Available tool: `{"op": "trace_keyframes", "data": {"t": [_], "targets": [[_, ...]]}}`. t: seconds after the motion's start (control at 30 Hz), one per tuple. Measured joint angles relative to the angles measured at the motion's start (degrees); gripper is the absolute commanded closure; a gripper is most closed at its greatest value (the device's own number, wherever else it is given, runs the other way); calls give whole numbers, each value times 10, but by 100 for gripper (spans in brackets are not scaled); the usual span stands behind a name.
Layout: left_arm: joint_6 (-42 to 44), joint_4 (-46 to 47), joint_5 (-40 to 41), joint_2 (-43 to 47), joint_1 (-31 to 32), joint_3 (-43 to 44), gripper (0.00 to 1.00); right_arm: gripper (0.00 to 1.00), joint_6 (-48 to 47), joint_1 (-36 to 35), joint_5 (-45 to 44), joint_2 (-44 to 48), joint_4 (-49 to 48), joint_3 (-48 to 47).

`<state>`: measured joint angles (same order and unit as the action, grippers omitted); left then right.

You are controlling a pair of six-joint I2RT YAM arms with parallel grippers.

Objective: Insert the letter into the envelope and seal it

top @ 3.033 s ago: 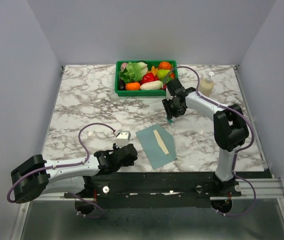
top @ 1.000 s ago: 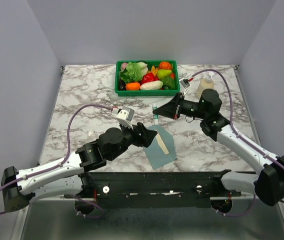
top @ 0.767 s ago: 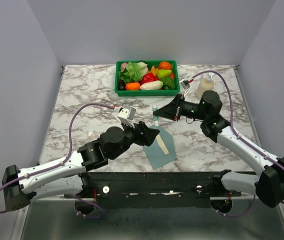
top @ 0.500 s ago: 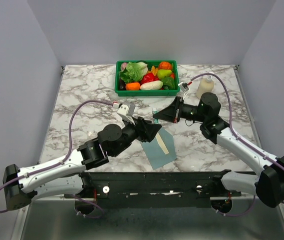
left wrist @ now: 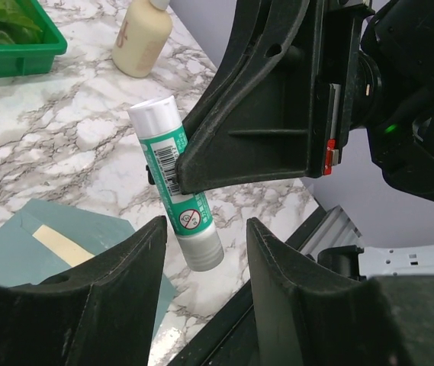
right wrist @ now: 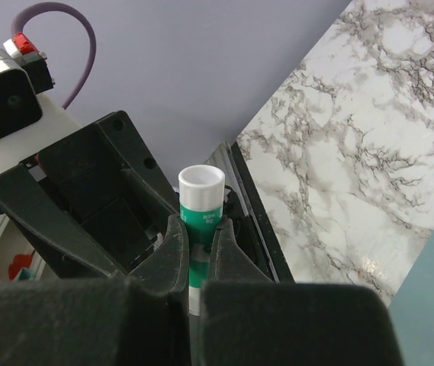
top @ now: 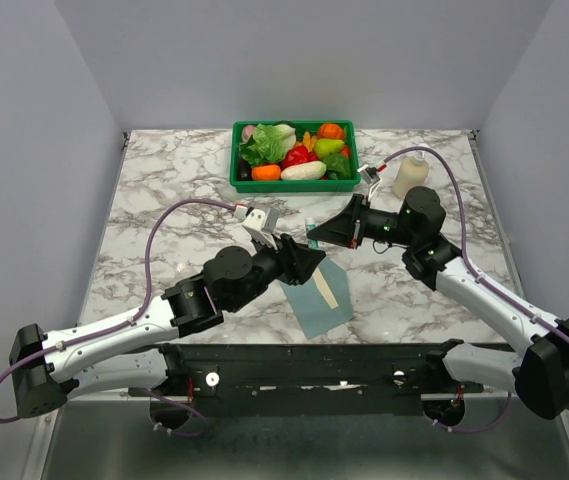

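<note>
- The envelope [top: 309, 305] is laid flat on the counter [top: 184, 190], near the front edge and between the two arms.
- The letter [top: 325, 285] is seen only as a thin cream strip on top of the envelope. It cannot be told if the rest of it is tucked inside.
- Both are thin paper, so they are likely very light and bendy. They could be creased, torn or pushed along the counter with ease.
- They are best taken by an edge or a corner, or pressed flat from above, and only softly.
- A glue stick [left wrist: 163, 149] is held up in the air just behind the envelope. It looks hard, round and smooth, so it may slip or roll if it is let go.
- The right hand [right wrist: 199, 229] is shut tight on the middle of the glue stick.
- The left hand [left wrist: 207, 236] is about half open. One end of the glue stick is set between its fingers, but it is not touched by them.
- A green bin [top: 236, 155] full of toy food and a cream bottle [top: 411, 175] are kept at the back, well apart from the envelope.
- The far corner of the envelope is covered by the left hand in the top view, and its flap cannot be made out.
- The middle of the glue stick is hidden by the right hand, and it cannot be told which end is the cap.
</note>
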<state>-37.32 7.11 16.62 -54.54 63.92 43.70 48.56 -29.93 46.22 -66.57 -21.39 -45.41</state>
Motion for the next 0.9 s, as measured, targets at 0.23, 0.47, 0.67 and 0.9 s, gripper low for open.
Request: {"op": "trace_keyframes", "data": {"t": [0.23,0.47,0.67,0.9], "targets": [[0,0,-3,0,-3,0,51,99,1,0,9,4,0,0],[0,0,-17,0,-7,0,55,99,1,0,11,13,0,0],[-2,1,-36,-5,-8,0,55,99,1,0,12,16,0,0],[-4,1,-47,-9,-9,0,62,99,0,0,13,16,0,0]]}}
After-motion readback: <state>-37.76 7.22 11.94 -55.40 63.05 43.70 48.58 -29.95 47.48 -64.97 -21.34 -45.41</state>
